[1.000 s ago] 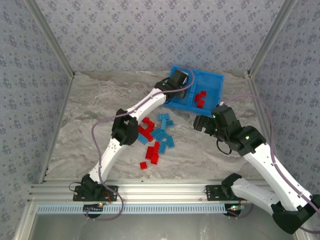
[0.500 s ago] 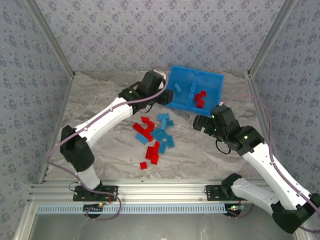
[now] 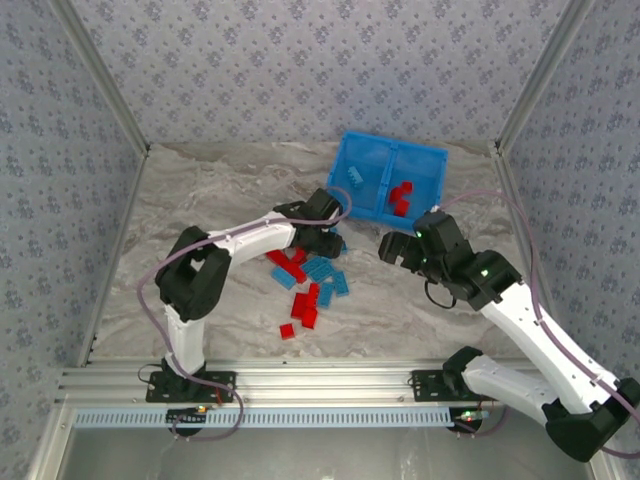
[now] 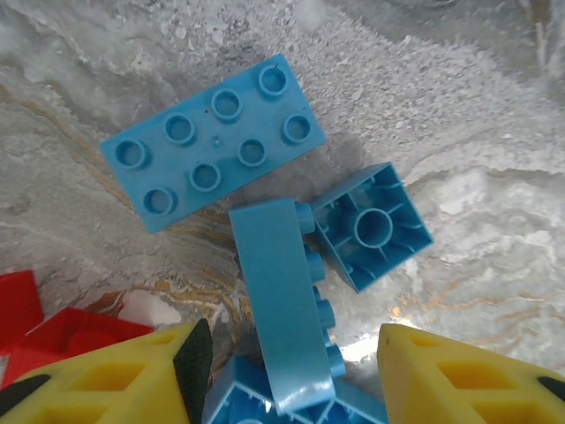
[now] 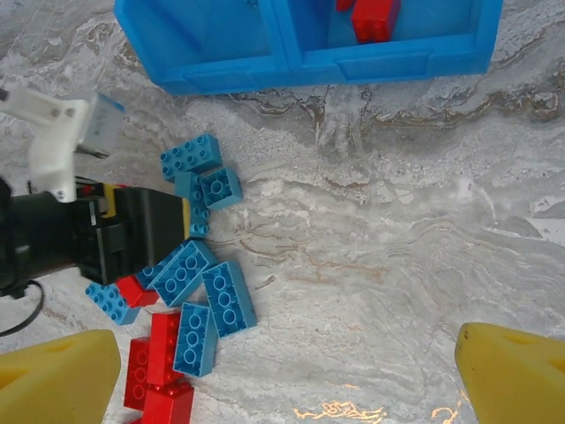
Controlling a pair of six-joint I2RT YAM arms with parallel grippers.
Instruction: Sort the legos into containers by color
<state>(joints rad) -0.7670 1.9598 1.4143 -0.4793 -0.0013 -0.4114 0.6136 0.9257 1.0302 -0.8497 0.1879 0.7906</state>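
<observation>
Left wrist cam gives detail the top cam lacks: left gripper (image 4: 287, 367) jaws half open w/ a light blue brick (image 4: 281, 300) on edge btwn them, pads not touching it. Top cam: left arm (image 3: 250, 236) folded sharply at the elbow, reaching over the legos (image 3: 310, 280) on the table near the bin (image 3: 395, 143). Right gripper (image 5: 287, 371) gapes wide, empty, right of the pile.

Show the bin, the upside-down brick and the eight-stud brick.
bin (image 5: 380, 64), right wrist view, front wall.
upside-down brick (image 4: 371, 227), left wrist view, central tube.
eight-stud brick (image 4: 212, 152), left wrist view, studded top.
</observation>
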